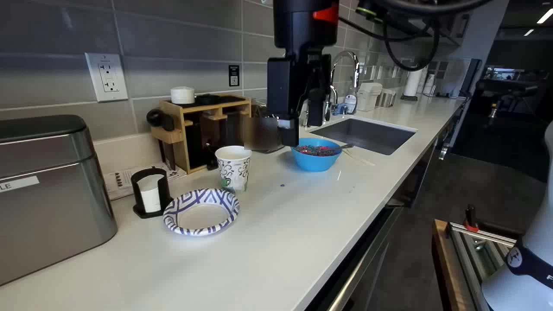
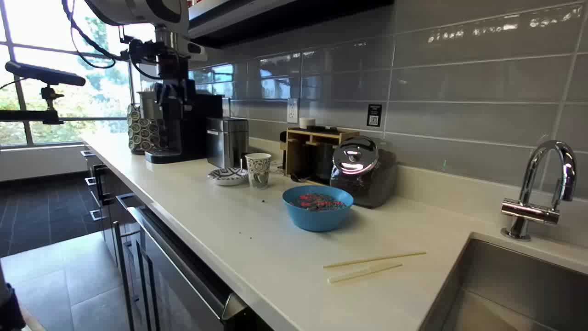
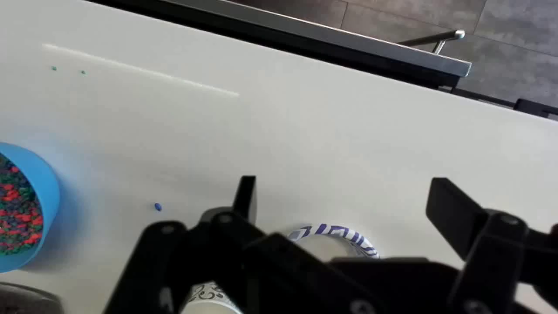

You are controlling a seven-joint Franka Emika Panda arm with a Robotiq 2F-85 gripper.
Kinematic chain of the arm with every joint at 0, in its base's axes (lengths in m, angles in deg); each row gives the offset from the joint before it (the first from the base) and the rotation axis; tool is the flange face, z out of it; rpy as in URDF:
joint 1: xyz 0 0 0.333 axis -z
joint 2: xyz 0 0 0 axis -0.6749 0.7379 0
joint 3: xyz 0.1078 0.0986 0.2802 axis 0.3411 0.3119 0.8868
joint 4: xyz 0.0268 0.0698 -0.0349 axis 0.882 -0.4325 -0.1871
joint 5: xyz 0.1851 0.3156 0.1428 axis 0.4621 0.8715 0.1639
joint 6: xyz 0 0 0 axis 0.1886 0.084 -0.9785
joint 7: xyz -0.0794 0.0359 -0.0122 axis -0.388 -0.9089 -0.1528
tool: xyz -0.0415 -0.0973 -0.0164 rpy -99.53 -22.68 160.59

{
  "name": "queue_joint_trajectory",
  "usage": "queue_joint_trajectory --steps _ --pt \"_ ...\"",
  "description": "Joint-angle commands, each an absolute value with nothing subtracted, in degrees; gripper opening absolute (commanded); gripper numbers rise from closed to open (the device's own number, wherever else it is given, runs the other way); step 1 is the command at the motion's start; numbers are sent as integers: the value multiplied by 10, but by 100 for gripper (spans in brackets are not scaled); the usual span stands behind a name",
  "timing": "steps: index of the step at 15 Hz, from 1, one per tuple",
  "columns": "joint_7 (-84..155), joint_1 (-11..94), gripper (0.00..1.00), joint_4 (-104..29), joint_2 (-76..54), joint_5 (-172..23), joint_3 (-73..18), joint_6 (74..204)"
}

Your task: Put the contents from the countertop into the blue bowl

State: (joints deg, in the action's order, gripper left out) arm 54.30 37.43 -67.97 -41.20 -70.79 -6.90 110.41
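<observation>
Chrome faucet [image 2: 530, 210]; wall outlet [image 1: 107, 77]

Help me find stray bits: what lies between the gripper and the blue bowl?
In the wrist view, one small blue piece lies on the countertop between the gripper and the blue bowl; two green specks sit off that line.

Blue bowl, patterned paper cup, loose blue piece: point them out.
Blue bowl [image 2: 317, 221], in an exterior view: outer wall.
Patterned paper cup [image 1: 233, 171], in an exterior view: printed side.
Loose blue piece [image 3: 158, 206], in the wrist view: middle.

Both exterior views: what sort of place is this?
Likely a kitchen or break room: the long countertop has a built-in sink, with a chrome faucet beside it.
</observation>
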Motion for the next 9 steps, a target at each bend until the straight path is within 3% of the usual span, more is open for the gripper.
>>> queue_joint_trajectory --steps 1,9 --pt "546 361 100 -678 -411 -711 -82 1103" --pt "612 377 100 -698 -432 -793 -81 1067"
